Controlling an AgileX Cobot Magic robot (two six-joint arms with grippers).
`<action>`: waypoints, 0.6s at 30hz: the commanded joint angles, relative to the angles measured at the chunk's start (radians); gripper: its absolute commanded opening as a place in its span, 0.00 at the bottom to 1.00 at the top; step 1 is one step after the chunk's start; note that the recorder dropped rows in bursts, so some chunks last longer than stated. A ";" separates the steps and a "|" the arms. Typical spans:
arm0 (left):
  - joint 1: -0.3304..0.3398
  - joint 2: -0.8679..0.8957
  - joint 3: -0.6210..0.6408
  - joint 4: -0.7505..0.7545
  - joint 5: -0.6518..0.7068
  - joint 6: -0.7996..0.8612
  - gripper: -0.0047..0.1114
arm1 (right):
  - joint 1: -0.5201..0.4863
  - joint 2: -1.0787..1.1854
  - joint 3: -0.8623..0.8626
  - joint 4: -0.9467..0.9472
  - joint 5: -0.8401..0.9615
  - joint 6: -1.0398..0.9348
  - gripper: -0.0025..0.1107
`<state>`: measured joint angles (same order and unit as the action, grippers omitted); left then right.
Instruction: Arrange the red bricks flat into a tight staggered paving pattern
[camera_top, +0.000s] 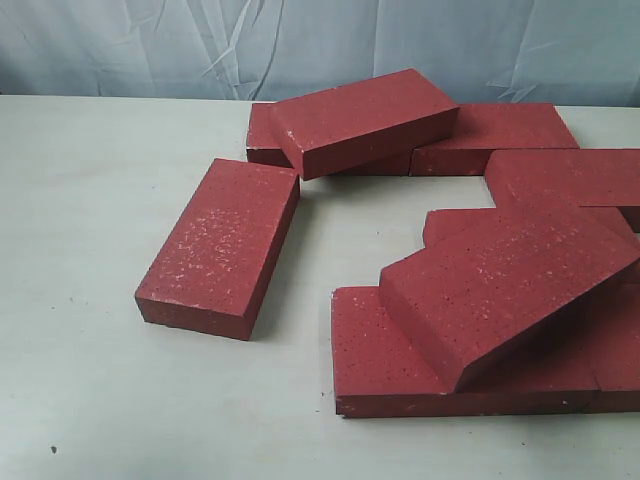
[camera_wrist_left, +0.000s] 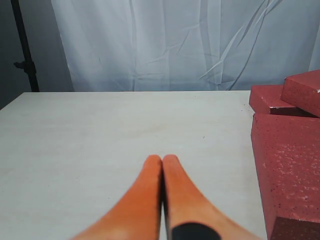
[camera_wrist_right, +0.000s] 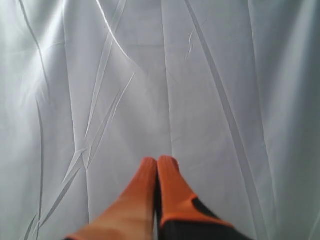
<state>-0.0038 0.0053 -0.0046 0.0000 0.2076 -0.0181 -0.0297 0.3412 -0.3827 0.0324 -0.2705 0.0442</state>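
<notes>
- Finds the left gripper (camera_wrist_left: 162, 167) pressed together, pinching nothing, well above the table (camera_wrist_left: 100, 135). Places the nearest brick (camera_wrist_left: 285, 165) flat lower down to its right, not touching.
- Finds the right gripper (camera_wrist_right: 158, 167) likewise pressed together and empty, facing only the white curtain (camera_wrist_right: 150, 75). Sees no brick in that view.
- Locates the red bricks (camera_top: 390, 365) on the table, mostly bunched at the rear and right of the exterior view. Sees neither gripper there.
- Records one lone brick (camera_top: 220, 245) flat and apart on the left.
- Records one rear tilted brick (camera_top: 365, 122) propped across flat ones, and one front tilted brick (camera_top: 510, 285) leaning on flat ones beneath.
- Counts eight bricks for certain, possibly nine; cannot settle it owing to overlaps and the frame edge on the right. Counts two tilted and the rest flat.
- Judges each brick heavy, rigid and rough-faced, so unlikely to slip yet liable to chip at corners if dropped. Expects sliding along the table to suit better than lifting.
- Advises taking hold across the narrow width, on the two long side faces near mid-length, after spreading the jaws.
- Advises laying the tilted ones flat before closing gaps.
</notes>
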 joint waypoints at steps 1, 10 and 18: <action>-0.009 -0.005 0.005 0.000 -0.007 -0.002 0.04 | -0.006 0.084 -0.003 -0.003 -0.081 -0.010 0.02; -0.009 -0.005 0.005 0.000 -0.007 -0.002 0.04 | -0.006 0.244 -0.003 -0.005 -0.223 -0.037 0.02; -0.009 -0.005 0.005 0.000 -0.007 -0.002 0.04 | -0.006 0.440 -0.005 -0.005 -0.362 -0.158 0.02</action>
<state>-0.0038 0.0053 -0.0046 0.0000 0.2076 -0.0181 -0.0297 0.7216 -0.3827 0.0324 -0.5907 -0.0771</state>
